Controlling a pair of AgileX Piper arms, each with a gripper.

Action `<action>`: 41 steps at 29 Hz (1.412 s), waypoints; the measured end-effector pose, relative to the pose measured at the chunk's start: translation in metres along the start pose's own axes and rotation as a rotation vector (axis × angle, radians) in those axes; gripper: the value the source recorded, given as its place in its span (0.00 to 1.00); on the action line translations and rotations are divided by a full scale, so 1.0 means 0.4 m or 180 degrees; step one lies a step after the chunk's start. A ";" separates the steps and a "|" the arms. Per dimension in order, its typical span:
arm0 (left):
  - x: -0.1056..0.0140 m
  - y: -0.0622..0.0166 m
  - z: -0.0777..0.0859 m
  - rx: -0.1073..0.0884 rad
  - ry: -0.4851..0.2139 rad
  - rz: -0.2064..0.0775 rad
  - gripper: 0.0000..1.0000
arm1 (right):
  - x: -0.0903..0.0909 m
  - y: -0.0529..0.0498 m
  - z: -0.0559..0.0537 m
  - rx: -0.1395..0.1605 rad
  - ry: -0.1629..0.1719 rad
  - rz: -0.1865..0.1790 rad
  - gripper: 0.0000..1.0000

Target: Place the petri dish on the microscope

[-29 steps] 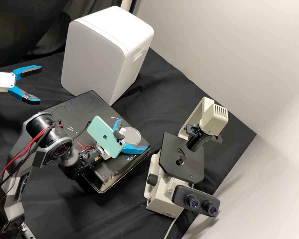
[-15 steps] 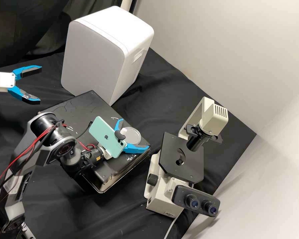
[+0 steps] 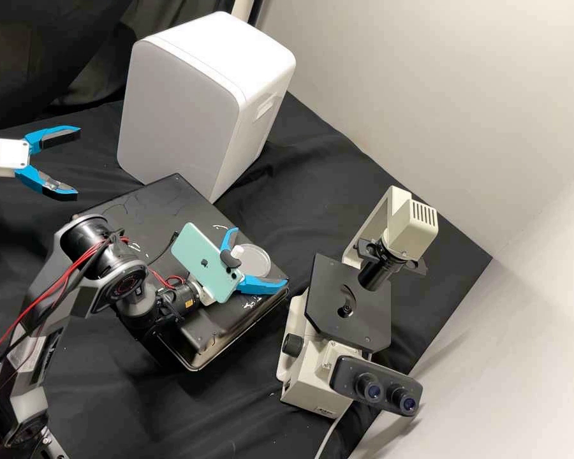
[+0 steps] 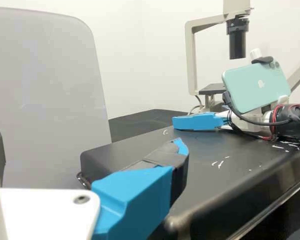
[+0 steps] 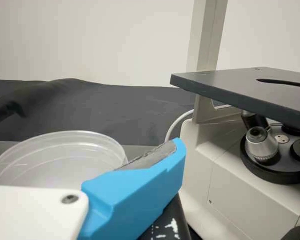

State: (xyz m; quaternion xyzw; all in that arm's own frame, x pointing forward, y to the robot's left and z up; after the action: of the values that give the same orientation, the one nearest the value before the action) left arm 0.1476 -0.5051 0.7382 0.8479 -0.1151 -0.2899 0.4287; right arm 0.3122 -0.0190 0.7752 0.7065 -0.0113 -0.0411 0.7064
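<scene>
Well, petri dish [image 3: 253,258] flat, level.

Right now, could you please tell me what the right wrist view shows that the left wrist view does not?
Against the left wrist view, the right wrist view adds the petri dish, seen close up, and the objective lenses under the stage. The left wrist view in turn adds the white box and the mint phone. Both share the microscope, the black tray and the pale wall.
</scene>
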 end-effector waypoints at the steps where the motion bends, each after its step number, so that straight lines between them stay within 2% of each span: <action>1: 0.000 0.000 0.000 0.0000 0.0000 0.0000 1.00 | 0.000 0.001 0.000 0.0000 0.0009 0.0012 0.00; 27: 0.000 0.000 0.000 0.0000 0.0000 0.0000 1.00 | 0.000 0.001 0.001 0.0001 0.0001 0.0013 0.00; 41: 0.000 0.000 0.000 0.0000 0.0000 0.0000 1.00 | 0.008 0.003 0.001 -0.0011 0.0049 0.0016 0.00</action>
State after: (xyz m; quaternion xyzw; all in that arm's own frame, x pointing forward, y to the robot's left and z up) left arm 0.1476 -0.5051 0.7382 0.8479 -0.1151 -0.2899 0.4287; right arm 0.3154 -0.0196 0.7761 0.7056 -0.0076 -0.0339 0.7078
